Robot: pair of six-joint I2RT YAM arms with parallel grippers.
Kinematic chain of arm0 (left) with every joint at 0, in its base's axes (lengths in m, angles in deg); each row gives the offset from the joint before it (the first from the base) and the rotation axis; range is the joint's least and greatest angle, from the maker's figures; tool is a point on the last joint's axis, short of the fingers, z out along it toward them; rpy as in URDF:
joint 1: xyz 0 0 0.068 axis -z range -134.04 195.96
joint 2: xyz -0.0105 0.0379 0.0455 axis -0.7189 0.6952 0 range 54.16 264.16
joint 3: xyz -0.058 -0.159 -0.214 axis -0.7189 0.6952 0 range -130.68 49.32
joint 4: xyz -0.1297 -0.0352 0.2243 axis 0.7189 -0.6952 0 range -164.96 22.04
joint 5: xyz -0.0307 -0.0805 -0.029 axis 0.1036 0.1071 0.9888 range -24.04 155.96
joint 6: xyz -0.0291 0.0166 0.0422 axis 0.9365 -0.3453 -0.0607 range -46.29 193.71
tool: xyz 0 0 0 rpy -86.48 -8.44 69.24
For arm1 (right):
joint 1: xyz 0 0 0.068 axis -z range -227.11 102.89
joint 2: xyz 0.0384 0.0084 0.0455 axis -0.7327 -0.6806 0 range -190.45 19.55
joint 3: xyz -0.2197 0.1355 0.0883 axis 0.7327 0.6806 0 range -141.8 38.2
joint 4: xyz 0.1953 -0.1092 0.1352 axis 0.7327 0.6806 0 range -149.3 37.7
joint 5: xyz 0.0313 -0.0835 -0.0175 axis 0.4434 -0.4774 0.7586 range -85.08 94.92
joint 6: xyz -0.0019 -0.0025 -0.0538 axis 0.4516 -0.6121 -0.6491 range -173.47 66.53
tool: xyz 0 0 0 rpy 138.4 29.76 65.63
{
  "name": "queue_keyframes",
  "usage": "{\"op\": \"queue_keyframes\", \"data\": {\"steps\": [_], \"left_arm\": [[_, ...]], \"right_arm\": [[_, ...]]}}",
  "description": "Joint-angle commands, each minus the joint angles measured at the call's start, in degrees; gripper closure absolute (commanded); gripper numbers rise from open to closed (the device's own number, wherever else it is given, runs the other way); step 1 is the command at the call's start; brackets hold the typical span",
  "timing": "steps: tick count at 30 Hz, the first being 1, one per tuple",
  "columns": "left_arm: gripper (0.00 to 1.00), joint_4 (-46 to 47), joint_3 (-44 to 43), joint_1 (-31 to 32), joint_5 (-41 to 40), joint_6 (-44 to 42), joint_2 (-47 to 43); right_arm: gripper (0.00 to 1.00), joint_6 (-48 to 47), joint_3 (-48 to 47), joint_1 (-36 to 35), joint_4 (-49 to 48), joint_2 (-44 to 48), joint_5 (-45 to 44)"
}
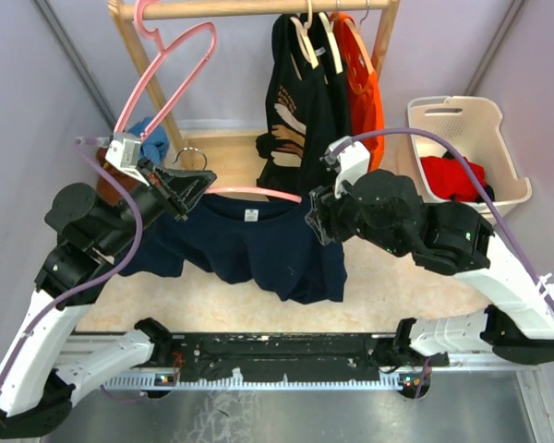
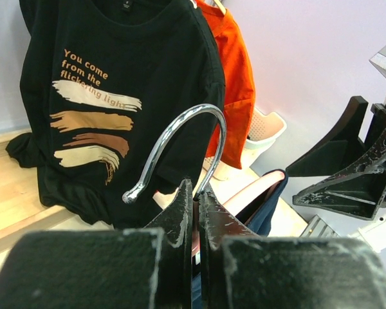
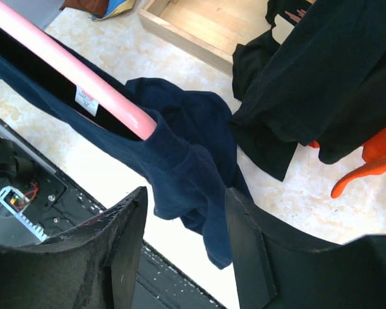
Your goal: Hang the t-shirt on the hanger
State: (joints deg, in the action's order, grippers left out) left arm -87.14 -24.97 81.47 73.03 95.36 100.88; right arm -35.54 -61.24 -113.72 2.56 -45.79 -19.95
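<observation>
Left gripper [image 1: 180, 189] is clamped tight on the hanger [image 1: 258, 194] just under its hook. Right gripper [image 3: 183, 206] is about half open and empty below the hanger's end. The t-shirt [image 1: 249, 245] sags bunched from the hanger; tilting the hanger could let it slide off.

The t-shirt [image 1: 258, 251] hangs on the hanger [image 1: 258, 193], between the left tool [image 1: 196, 182] and right tool [image 1: 316, 220]. The rack [image 1: 258, 9] stands behind them, and the basket [image 1: 462, 115] sits to the right.

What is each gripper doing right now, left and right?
Left gripper: closed on the hanger at the base of its hook.
Right gripper: open, fingers apart near the t-shirt.
</observation>
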Motion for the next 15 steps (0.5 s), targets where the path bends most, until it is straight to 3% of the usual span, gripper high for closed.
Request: {"op": "queue_keyframes", "data": {"steps": [1, 10, 15], "left_arm": [[1.00, 4.9, -1.1, -0.1, 2.0, 1.2, -0.2], [1.00, 4.9, -1.5, -0.1, 3.2, 1.0, 0.6], [1.00, 4.9, -1.5, -0.1, 3.7, 1.0, 0.8]], "right_arm": [[0.52, -2.7, -3.0, -0.2, -3.7, -0.5, -1.8], [0.87, -3.4, -4.0, -0.2, -3.8, -1.0, -1.7], [0.93, -3.7, -3.8, -0.2, -4.1, -1.3, -1.3]]}}
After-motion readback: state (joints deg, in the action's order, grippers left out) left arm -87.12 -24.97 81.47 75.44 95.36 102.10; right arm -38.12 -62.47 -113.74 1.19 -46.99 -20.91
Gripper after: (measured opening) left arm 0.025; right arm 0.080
